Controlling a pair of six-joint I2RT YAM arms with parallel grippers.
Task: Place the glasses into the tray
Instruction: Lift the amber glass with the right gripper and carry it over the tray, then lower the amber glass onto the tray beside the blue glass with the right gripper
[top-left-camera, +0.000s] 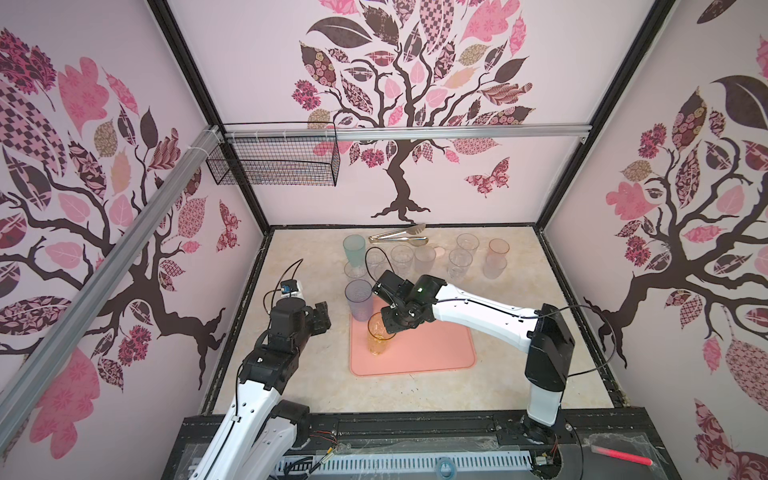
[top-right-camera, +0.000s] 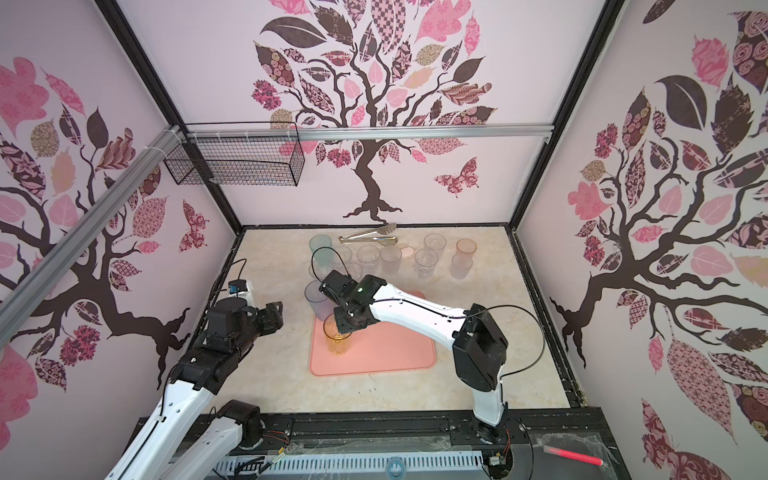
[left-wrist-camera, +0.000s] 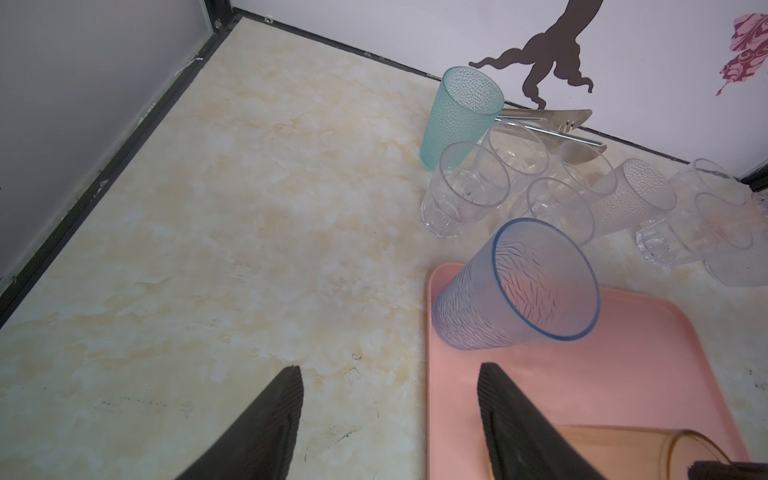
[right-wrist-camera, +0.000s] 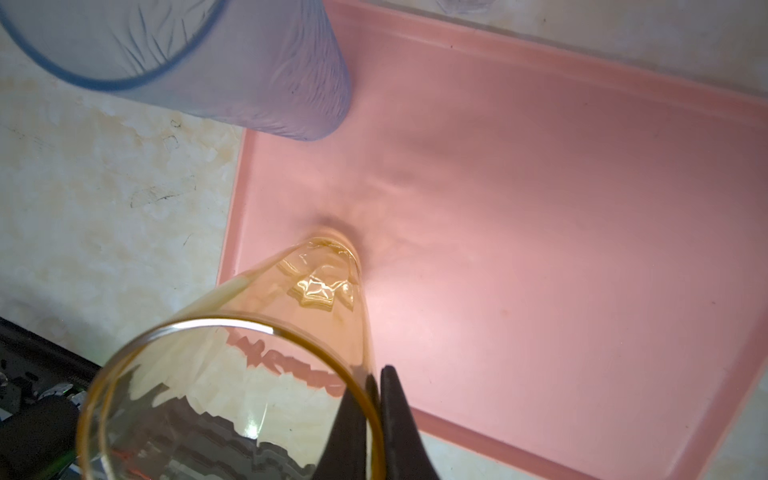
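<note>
right end effector: pinching amber glass rim, glass standing by tray left edge
left end effector: open, empty
done: blue glass, tray's far-left corner
to go: remaining glasses, surface's far edge

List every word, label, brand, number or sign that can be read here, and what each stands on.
No legible text in any view.
Reddish broken marks seen through the amber translucent tumbler: warped, not readable as letters.
The tree, leaf and butterfly wall decals: pictures only, no words.
On the salmon-pink flat tray, blue ribbed tumbler and gold-and-silver metal tongs: no markings visible.
</note>
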